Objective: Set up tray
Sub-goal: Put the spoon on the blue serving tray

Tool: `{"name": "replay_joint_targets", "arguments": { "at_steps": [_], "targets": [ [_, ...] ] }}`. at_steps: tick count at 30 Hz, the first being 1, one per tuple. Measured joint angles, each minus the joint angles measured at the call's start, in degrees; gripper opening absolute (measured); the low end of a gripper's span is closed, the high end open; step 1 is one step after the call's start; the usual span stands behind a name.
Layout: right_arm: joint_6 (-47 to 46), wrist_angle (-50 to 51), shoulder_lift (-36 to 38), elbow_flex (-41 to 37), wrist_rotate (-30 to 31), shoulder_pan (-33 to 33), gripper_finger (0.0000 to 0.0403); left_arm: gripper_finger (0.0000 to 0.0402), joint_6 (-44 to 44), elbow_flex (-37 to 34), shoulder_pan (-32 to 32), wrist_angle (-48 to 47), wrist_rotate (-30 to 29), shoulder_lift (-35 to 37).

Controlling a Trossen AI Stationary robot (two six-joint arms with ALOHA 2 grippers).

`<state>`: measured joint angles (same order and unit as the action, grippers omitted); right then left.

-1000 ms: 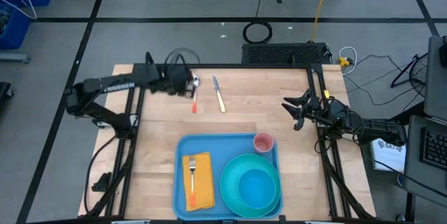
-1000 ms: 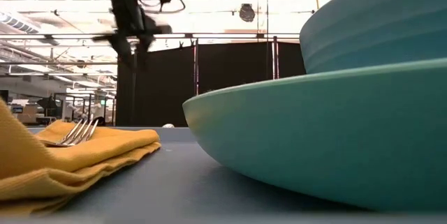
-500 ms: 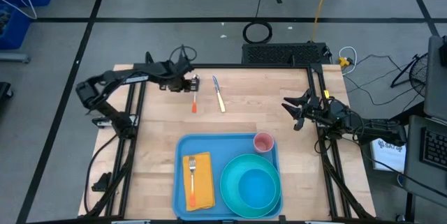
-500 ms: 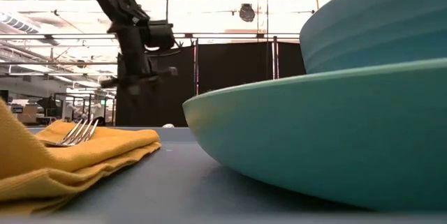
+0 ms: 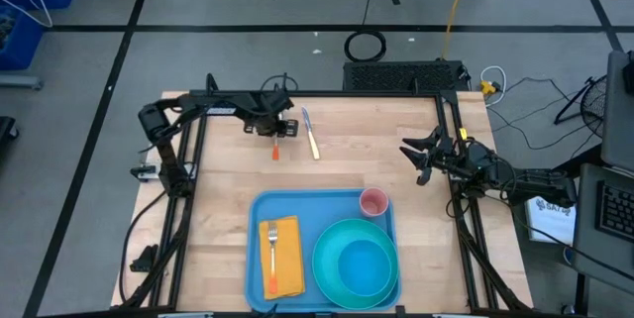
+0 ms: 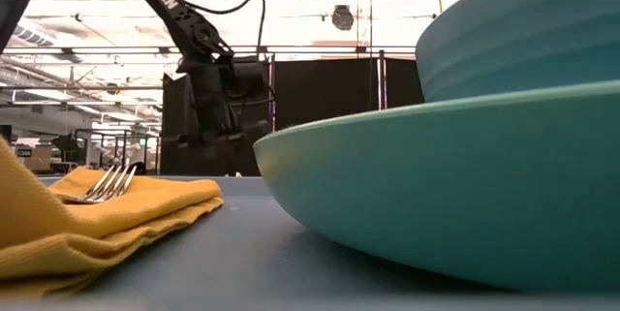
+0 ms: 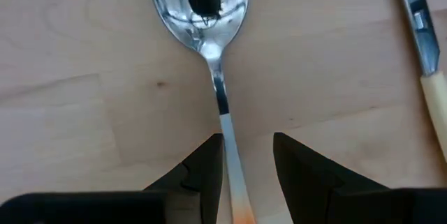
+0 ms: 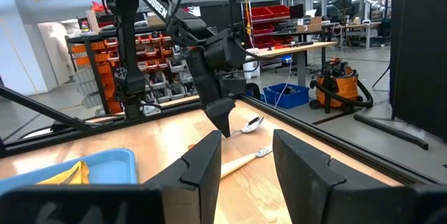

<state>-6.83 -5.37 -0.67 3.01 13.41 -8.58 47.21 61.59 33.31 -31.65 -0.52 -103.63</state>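
Note:
My left gripper [image 5: 278, 129] is low over the table's far-left part, open. Its fingers stand on either side of the handle of a spoon [image 7: 209, 49] that lies flat on the wood, silver bowl toward the far edge, orange handle end [image 5: 275, 150] toward the near edge. The handle passes close to one finger [image 7: 207, 172]. The light-blue tray [image 5: 297, 205] sits at the near edge. My right gripper [image 5: 424, 157] waits open at the table's right edge [image 8: 244, 172].
A cream-handled knife [image 5: 311, 135] lies just right of the spoon. The tray carries a yellow napkin [image 5: 288, 278] with an orange-handled fork [image 5: 272, 249], a teal plate [image 5: 327, 241] holding a teal bowl [image 5: 365, 268], and a pink cup [image 5: 373, 202].
My left gripper has moved toward the table's right and come down from well above the table until its fingers straddle the spoon's handle. The spoon, knife and tray have stayed where they were.

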Motion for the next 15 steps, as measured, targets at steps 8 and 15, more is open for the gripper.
{"name": "replay_joint_targets", "arguments": {
  "at_steps": [8, 15],
  "targets": [
    [0.02, 0.00, 0.00, -0.01, 0.00, 0.00, 0.0123, 0.0131, 0.13, 0.89, 0.23, -1.48, -2.58, -0.46],
    [0.02, 0.00, 0.00, -0.02, 0.00, 0.00, 0.0123, 0.0131, 1.05, 0.89, 0.47, -2.70, -4.63, -0.46]
  ]
}}
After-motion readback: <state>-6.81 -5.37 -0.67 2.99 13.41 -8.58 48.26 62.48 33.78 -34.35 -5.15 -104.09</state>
